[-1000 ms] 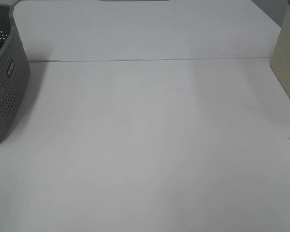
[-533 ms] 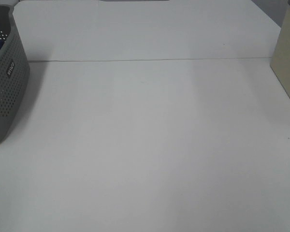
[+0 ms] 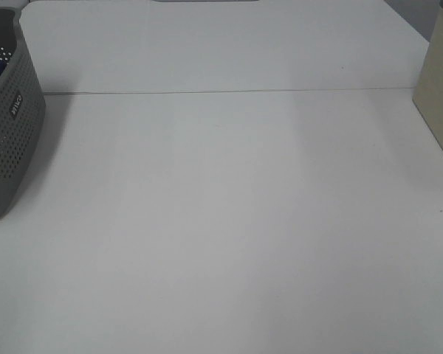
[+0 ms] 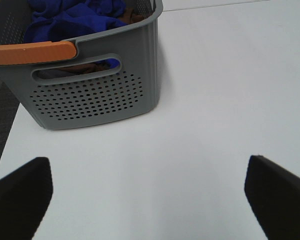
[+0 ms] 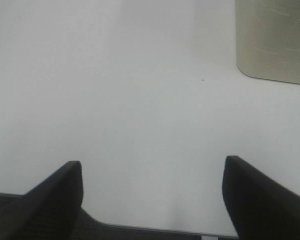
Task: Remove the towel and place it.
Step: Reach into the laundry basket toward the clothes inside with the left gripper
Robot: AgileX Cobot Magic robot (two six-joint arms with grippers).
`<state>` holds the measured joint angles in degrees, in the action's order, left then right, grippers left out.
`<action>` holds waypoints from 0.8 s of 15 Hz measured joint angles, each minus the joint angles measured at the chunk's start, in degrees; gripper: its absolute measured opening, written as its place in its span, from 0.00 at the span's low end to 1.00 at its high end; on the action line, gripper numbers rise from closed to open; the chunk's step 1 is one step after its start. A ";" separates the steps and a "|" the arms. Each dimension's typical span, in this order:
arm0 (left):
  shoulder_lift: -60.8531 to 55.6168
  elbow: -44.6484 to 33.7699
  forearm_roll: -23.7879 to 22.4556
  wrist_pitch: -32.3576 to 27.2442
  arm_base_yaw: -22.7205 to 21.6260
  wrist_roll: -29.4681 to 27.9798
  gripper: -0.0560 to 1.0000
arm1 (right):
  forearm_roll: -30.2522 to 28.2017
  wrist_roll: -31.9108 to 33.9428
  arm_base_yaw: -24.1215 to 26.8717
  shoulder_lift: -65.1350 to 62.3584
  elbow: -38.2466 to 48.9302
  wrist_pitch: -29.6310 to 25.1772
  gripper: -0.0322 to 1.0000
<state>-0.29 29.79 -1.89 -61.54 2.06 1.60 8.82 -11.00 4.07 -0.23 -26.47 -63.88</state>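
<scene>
**Towel not yet out: reach comes first**

L gripper [image 4: 147, 170]: jaws wide apart, empty, over the table [image 4: 220, 80], facing the basket [image 4: 90, 100]. R gripper [image 5: 152, 167]: jaws also spread, empty, beige box [image 5: 275, 40] beyond it. Farther off, the towel [image 4: 75, 20] sits bunched inside the basket, clear of both. Next, prob.: L arm goes over the rim, dips in, pinches a fold.

Grey perforated basket [image 4: 90, 95] with an orange handle [image 4: 32, 52] sits on the white table [image 4: 215, 100], ahead of the left jaws. There's a beige boxy thing [image 5: 272, 40] well ahead of the right jaws.
</scene>
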 joint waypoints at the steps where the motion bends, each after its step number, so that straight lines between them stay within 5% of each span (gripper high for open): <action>1: 0.00 0.00 0.00 0.00 0.00 0.00 0.99 | 0.00 0.00 0.00 0.00 0.00 0.00 0.78; 12: 0.00 0.00 0.00 0.00 0.00 0.00 0.99 | 0.00 0.00 0.00 0.00 0.00 0.00 0.78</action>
<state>-0.29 29.79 -1.89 -61.54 2.06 1.60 8.82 -11.00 4.07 -0.23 -26.47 -63.88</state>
